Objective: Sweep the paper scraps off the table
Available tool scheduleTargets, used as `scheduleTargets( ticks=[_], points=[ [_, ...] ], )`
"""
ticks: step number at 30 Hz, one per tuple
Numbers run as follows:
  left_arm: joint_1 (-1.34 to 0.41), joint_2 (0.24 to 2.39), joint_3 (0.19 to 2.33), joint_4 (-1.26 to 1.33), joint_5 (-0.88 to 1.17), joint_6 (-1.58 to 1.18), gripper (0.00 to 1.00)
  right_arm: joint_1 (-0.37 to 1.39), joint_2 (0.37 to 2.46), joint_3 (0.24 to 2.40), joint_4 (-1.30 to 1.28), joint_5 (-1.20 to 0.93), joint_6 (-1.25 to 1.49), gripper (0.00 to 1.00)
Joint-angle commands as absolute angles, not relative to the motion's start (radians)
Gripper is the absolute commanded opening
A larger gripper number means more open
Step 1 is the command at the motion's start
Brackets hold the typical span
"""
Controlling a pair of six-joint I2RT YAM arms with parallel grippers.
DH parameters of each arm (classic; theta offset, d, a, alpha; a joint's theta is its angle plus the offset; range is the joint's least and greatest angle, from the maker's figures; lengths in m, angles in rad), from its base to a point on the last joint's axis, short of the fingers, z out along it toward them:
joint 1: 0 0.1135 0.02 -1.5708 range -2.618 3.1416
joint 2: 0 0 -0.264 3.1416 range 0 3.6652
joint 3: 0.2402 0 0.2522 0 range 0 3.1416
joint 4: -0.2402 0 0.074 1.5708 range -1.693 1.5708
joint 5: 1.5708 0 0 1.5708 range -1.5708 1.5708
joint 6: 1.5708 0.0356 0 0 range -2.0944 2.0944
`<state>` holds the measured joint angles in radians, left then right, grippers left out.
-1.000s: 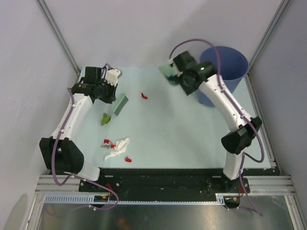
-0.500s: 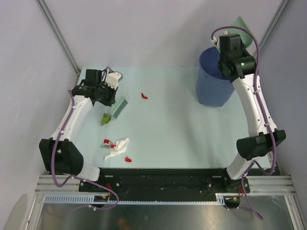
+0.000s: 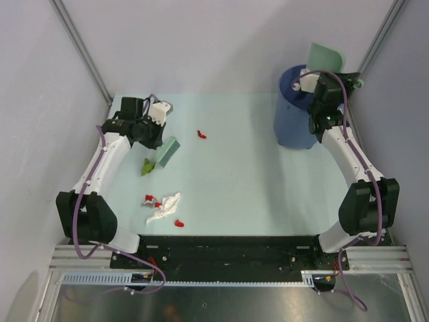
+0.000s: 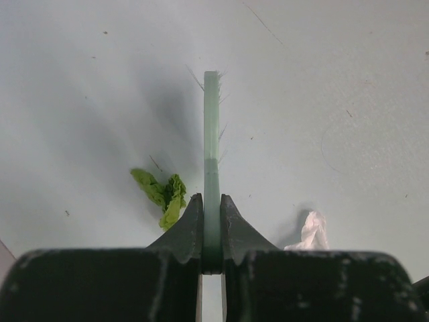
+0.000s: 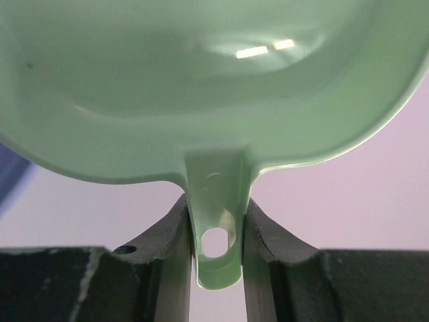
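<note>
On the pale table, paper scraps lie at the left: a green one, a white crumple and red pieces. My left gripper is shut on a pale green brush held above the table just right of the green scrap. The left wrist view shows the brush edge-on between the jaws, the green scrap to its left and the white crumple to its right. My right gripper is shut on the handle of the pale green dustpan. It holds the dustpan tilted above the bin.
A dark blue bin stands at the table's back right corner, under the dustpan. Slanted metal frame posts rise at the back left and back right. A black and metal rail runs along the near edge between the arm bases.
The right arm swung from over the back of the table to the right and up, carrying the dustpan above the bin. The left arm and brush have hardly moved.
</note>
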<state>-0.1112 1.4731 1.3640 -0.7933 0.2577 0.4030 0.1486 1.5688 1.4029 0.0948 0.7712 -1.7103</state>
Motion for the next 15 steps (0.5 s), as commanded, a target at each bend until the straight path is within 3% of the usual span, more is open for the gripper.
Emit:
scheduleTargets(
  ticks=[1, 10, 14, 15],
  points=[
    [-0.115, 1.470, 1.397, -0.769, 0.290, 0.437, 0.00, 0.118, 1.517, 1.367, 0.304, 0.689, -1.917, 0.00],
    [-0.161, 1.551, 1.518, -0.767, 0.270, 0.407, 0.00, 0.121, 1.516, 1.351, 0.532, 0.759, -1.889, 0.00],
    [-0.270, 1.643, 1.666, -0.752, 0.137, 0.390, 0.00, 0.187, 1.499, 1.478, 0.355, 0.882, -1.637, 0.00],
    [-0.288, 1.688, 1.696, -0.740, 0.094, 0.385, 0.00, 0.205, 1.493, 1.512, 0.202, 0.906, -1.564, 0.00]
  ],
)
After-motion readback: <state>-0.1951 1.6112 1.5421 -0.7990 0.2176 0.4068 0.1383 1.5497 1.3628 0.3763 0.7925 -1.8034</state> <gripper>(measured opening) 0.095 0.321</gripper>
